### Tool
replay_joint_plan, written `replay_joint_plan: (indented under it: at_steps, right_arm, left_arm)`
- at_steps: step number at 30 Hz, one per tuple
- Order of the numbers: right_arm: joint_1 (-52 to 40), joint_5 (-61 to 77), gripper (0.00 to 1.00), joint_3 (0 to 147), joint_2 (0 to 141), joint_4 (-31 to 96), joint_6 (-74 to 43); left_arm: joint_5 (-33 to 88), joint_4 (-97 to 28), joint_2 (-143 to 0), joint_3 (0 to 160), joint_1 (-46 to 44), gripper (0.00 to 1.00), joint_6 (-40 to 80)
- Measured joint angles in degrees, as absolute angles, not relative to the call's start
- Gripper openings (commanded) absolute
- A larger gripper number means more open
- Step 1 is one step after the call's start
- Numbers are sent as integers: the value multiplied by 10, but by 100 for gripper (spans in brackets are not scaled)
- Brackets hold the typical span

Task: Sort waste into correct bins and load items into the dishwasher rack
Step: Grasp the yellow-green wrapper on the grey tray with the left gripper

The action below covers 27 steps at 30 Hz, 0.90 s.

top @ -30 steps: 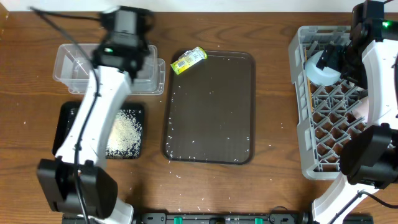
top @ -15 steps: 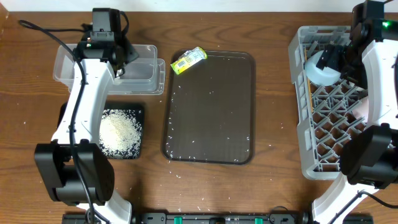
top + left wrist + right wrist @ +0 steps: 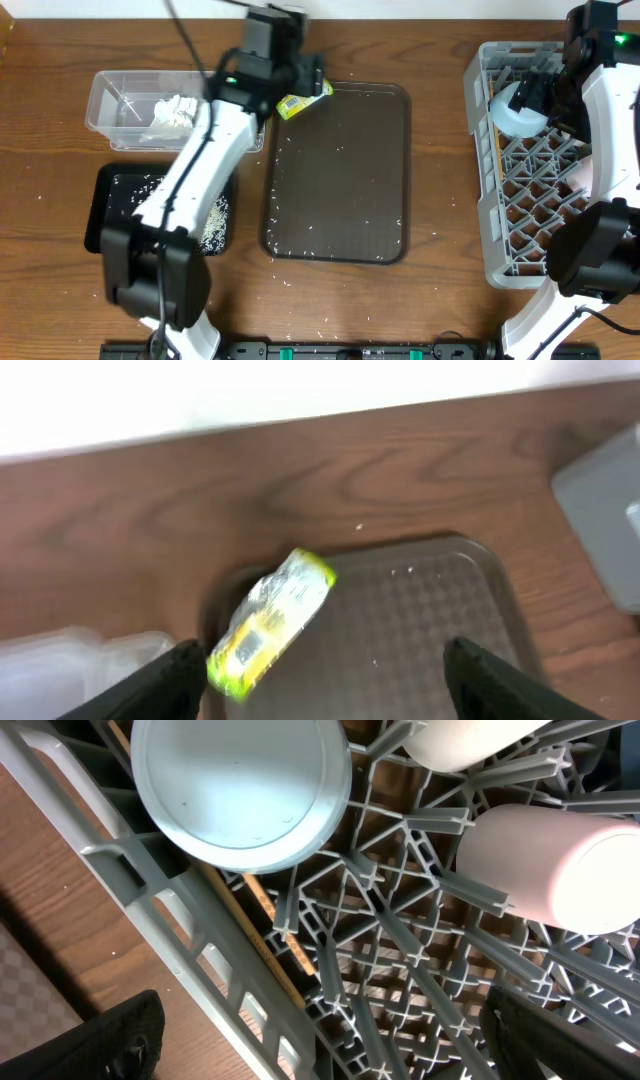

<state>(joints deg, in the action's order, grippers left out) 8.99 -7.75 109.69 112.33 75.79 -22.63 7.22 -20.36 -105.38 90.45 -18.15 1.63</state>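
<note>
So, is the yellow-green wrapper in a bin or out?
Out. The wrapper lies on the far left corner of the brown tray, beside the clear tub, under the open left tool.

The wrapper is yellow-green with a silvery middle, I think, it's blurry. The dark brown tray has a fine diamond texture. Grey lattice rack, light-blue bowl, pink cup, black tray speckled white.
</note>
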Motion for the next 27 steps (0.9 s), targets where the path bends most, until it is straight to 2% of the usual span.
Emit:
replay_joint_plan:
  at_steps: [7, 14, 23, 25, 27]
  right_arm:
    - [90, -77, 99, 1097, 1123, 758, -226]
    - [90, -77, 99, 1097, 1123, 758, -226]
    - [90, -77, 99, 1097, 1123, 758, -226]
    - [90, -77, 99, 1097, 1123, 758, -226]
    - [90, -77, 99, 1097, 1123, 758, -226]
  left_arm:
    - [9, -119, -1160, 905, -195, 80, -59]
    - [-21, -114, -1244, 905, -193, 80, -121]
    - [-28, -109, -1288, 905, -193, 80, -139]
    - [-30, -108, -1288, 905, -193, 75, -140]
    - [-30, -108, -1288, 905, -193, 58, -138]
